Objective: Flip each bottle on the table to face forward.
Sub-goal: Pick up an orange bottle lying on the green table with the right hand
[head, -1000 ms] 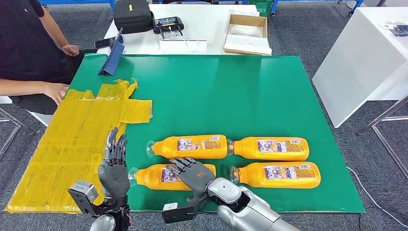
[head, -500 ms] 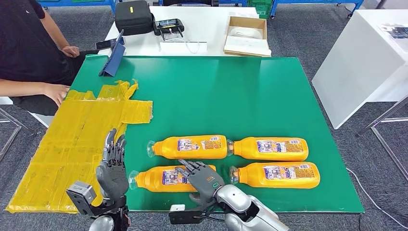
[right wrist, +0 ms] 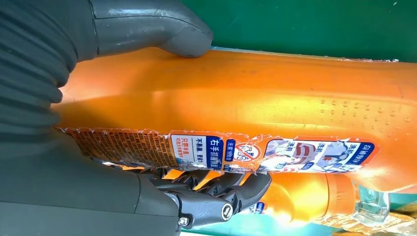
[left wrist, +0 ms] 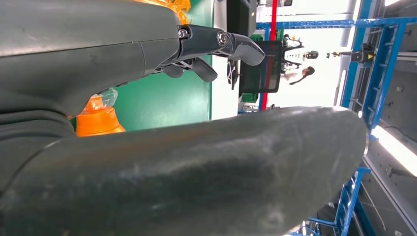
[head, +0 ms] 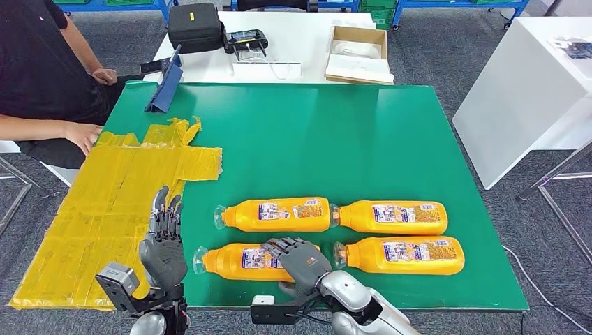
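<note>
Near-left bottle [head: 241,262] shifted right, under right robot hand [head: 301,262].

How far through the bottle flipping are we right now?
Hard to call any bottle finished: all four orange bottles lie on the green table with small printed labels up. In hand: the right hand grips the near-left bottle, thumb and fingers on opposite sides in the right wrist view. The left hand is open beside it. The other three bottles lie untouched.
</note>
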Controlling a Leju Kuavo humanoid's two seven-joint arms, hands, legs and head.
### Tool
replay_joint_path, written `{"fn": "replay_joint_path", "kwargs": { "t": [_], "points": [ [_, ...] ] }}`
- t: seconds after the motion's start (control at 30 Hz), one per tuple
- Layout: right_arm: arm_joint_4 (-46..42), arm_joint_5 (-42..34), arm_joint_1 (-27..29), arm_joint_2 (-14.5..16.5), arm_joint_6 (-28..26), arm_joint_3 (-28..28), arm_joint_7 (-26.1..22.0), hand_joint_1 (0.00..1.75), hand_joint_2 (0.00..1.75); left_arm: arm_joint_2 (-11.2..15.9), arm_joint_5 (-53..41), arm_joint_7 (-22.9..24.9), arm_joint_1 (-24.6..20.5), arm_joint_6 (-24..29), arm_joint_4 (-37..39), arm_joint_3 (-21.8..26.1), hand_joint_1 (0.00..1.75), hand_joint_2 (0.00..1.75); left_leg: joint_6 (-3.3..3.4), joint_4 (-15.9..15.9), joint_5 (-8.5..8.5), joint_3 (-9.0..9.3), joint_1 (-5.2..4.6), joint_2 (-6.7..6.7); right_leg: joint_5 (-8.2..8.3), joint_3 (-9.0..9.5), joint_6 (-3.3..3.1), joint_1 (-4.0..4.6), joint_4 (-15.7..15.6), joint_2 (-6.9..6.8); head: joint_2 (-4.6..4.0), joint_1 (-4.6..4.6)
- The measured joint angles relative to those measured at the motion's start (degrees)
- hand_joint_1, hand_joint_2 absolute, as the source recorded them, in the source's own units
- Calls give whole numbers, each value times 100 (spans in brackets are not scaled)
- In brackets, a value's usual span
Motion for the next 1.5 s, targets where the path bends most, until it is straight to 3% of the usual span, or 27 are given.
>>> {"fn": "replay_joint_path", "kwargs": {
  "t": [0.47,0.63,0.77,0.97,1.5],
  "points": [
    [-17,20,75,-43,115,-164,-14,175,175,0,87,0,-24,-63,15,-1,0,0,1,0,-2,20,-1,-1,-2,20,-1,-2,-1,0,0,0],
    [2,-455,178,-27,61,-466,-311,175,175,-14,284,0,-107,90,64,-30,0,0,2,0,-3,31,-1,-1,-4,31,-3,-2,-2,0,0,1],
    [-40,-1078,372,25,-39,-907,-658,175,175,-40,723,0,-167,543,63,-97,0,175,2,0,-5,32,-2,2,-1,31,0,-2,-2,1,0,1],
    [-333,-1411,842,195,-341,-1335,-1059,175,175,-46,1047,0,-216,656,63,-77,0,175,-2,0,-7,19,0,3,-1,70,0,2,1,2,0,1],
    [-1007,-1729,1668,621,-741,-1865,-1964,175,175,-48,1227,0,-269,224,249,47,0,175,-11,1,-13,-37,3,15,-3,24,-3,3,4,8,0,2]
  ]
}}
